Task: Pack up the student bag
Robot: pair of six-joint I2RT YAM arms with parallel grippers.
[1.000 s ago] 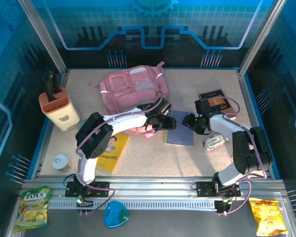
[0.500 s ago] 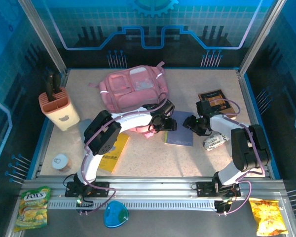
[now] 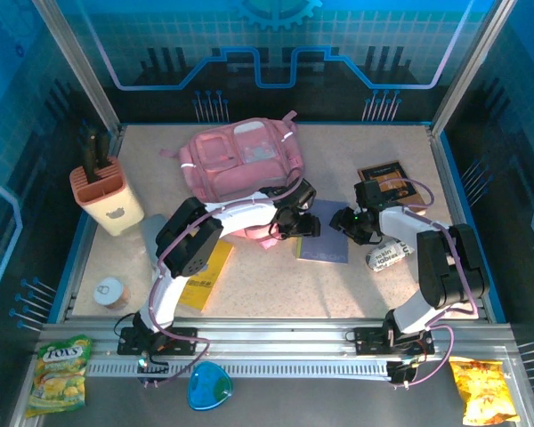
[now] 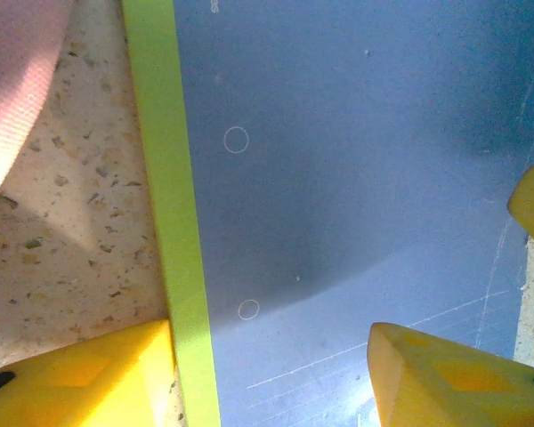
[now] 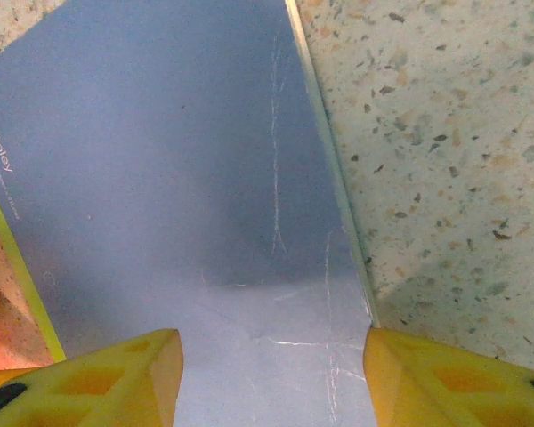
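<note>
left claw [image 4: 271, 374] open over blue notebook [image 3: 323, 245], right claw [image 5: 271, 356] open too, green bag [image 3: 60, 374] labelled FOX'S

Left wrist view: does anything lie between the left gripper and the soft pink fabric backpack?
Nothing visible. The left gripper, open, straddles the green spine edge of the flat blue notebook; only bare speckled tabletop lies between that and the pink fabric backpack.

speckled beige table [image 3: 276, 285], blue patterned walls [image 3: 160, 36]
</note>
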